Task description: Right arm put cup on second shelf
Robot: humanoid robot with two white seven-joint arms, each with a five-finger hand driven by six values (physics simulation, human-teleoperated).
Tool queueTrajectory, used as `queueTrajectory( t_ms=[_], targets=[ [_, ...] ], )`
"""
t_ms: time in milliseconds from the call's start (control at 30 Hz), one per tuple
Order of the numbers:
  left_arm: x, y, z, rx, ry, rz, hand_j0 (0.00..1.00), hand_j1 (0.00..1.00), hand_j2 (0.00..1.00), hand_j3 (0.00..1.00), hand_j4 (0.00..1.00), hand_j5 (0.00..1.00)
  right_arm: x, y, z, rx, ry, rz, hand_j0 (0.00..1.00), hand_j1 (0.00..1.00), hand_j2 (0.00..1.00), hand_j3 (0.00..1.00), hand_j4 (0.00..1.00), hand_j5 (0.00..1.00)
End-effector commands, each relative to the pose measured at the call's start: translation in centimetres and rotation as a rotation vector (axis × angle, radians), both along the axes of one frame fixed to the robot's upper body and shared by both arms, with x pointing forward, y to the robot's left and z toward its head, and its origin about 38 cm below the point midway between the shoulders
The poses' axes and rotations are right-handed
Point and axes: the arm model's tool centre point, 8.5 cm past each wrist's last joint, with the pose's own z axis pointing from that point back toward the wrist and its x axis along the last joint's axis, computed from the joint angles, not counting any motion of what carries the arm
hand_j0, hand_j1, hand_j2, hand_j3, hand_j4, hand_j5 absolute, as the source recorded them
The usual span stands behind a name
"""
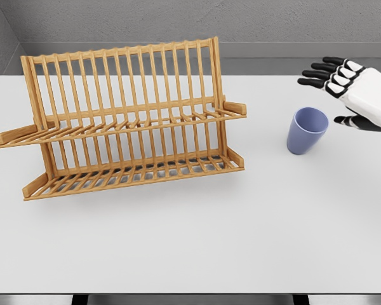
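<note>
Blue cup [307,129] stands upright on the white surface [241,241], to the right of the wooden rack [124,121] and apart from it; both shelves of the rack carry nothing; the right robot hand [343,86] hovers just beside the cup, upper right, fingers [317,74] spread apart, not touching it.

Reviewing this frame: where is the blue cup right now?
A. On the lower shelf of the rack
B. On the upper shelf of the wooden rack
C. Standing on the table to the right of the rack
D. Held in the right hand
C: the cup stands upright on the table, right of the rack, with the right hand open beside it and not touching it.
</note>
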Motion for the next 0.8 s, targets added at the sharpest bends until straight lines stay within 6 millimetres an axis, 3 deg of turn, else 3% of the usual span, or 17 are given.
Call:
queueTrajectory(
  t_ms=[0, 133, 200, 300, 400, 467, 533, 633, 767],
  targets=[
    [0.0, 0.0, 0.0, -0.001, -0.001, 0.000, 1.00, 1.00, 1.00, 1.00, 1.00, 1.00, -0.1, 0.2, 0.1, 0.006, 0.000, 0.007, 1.00, 1.00, 1.00, 1.00, 1.00, 1.00],
    [0.0, 0.0, 0.0, -0.001, -0.001, 0.000, 1.00, 1.00, 1.00, 1.00, 1.00, 1.00, -0.1, -1.3, 1.0, 0.041, -0.001, -0.026, 1.00, 1.00, 1.00, 1.00, 1.00, 1.00],
    [0.0, 0.0, 0.0, -0.001, -0.001, 0.000, 1.00, 1.00, 1.00, 1.00, 1.00, 1.00, -0.1, -2.3, 1.2, -0.089, 0.049, -0.058, 1.00, 1.00, 1.00, 1.00, 1.00, 1.00],
    [0.0, 0.0, 0.0, 0.000, 0.000, 0.000, 1.00, 1.00, 1.00, 1.00, 1.00, 1.00, 0.0, -4.2, -0.4, -0.366, 0.286, -0.134, 1.00, 1.00, 1.00, 1.00, 1.00, 1.00],
    [0.0, 0.0, 0.0, 0.000, 0.001, 0.000, 1.00, 1.00, 1.00, 1.00, 1.00, 1.00, 0.7, -6.4, 1.3, -0.340, 0.255, -0.207, 1.00, 1.00, 1.00, 1.00, 1.00, 1.00],
    [0.0, 0.0, 0.0, 0.000, 0.001, 0.000, 1.00, 1.00, 1.00, 1.00, 1.00, 1.00, 1.0, -7.3, -0.1, -0.321, 0.295, -0.233, 1.00, 1.00, 1.00, 1.00, 1.00, 1.00],
    [0.0, 0.0, 0.0, -0.001, -0.001, 0.000, 1.00, 1.00, 1.00, 1.00, 1.00, 1.00, 1.7, -6.3, -0.7, -0.366, 0.334, -0.212, 1.00, 1.00, 1.00, 1.00, 1.00, 1.00],
    [0.0, 0.0, 0.0, 0.000, 0.000, 0.000, 1.00, 1.00, 1.00, 1.00, 1.00, 1.00, 5.2, -4.0, -2.2, -0.384, 0.404, -0.178, 1.00, 1.00, 1.00, 1.00, 1.00, 1.00],
    [0.0, 0.0, 0.0, -0.001, -0.001, 0.000, 1.00, 1.00, 1.00, 1.00, 1.00, 1.00, 6.9, -2.5, -3.1, -0.405, 0.432, -0.151, 1.00, 1.00, 1.00, 1.00, 1.00, 1.00]
  ],
)
